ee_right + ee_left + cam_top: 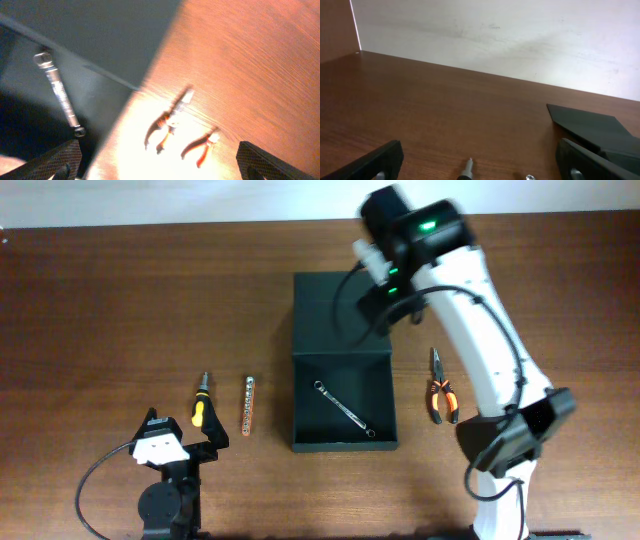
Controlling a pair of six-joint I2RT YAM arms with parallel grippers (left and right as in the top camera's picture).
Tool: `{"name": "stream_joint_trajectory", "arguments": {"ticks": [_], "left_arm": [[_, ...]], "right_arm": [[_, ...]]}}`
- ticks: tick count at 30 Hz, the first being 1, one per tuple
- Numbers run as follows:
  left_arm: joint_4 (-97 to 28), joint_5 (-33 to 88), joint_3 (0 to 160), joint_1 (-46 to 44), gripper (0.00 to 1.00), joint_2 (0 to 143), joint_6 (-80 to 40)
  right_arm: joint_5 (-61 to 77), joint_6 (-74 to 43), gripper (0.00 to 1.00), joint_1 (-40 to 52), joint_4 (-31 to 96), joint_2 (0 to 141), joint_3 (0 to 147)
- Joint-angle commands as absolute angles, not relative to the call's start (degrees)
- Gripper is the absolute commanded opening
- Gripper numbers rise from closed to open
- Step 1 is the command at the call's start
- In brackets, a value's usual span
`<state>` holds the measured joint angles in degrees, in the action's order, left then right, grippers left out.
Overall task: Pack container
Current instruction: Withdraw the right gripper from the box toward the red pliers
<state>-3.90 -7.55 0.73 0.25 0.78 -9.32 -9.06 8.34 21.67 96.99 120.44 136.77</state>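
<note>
Nearest you, your left gripper [183,430] sits with fingers spread wide and empty at the handle end of the screwdriver [200,406], but too high above the table for a close to touch it. Mid-table, the container [345,442] lies open with its flap laid back, wrench [343,409] inside and pliers [443,392] just off its right wall (that wrist view is blurred, mind). Farthest out, your right gripper [160,159], also spread and holding nothing, hangs by the flap's right edge; descend there and you could clip the lid or shove the box.
</note>
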Motion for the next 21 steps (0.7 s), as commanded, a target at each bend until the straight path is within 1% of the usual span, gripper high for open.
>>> {"name": "stream_joint_trajectory", "arguments": {"ticks": [1, 6, 8, 13, 17, 21], "left_arm": [[-3.9, -7.3, 0.5, 0.5, 0.99, 0.3, -9.6], [-3.9, -7.3, 0.5, 0.5, 0.99, 0.3, -9.6], [-3.9, -7.3, 0.5, 0.5, 0.99, 0.3, -9.6], [-3.9, -7.3, 0.5, 0.5, 0.99, 0.3, -9.6], [-3.9, -7.3, 0.5, 0.5, 0.99, 0.3, -9.6], [-3.9, -7.3, 0.5, 0.6, 0.99, 0.3, -9.6]], "right_arm": [[-11.4, 5.2, 0.99, 16.2, 97.4, 114.5, 137.3], [-10.7, 2.9, 0.99, 9.0, 97.4, 104.9, 128.5], [-9.1, 2.5, 0.99, 6.2, 97.3, 99.5, 121.5], [-3.4, 2.5, 0.99, 2.5, 97.1, 88.8, 106.4], [-5.0, 2.5, 0.99, 1.3, 92.2, 83.5, 97.2], [-6.9, 2.5, 0.99, -0.2, 87.0, 83.3, 90.9]]}}
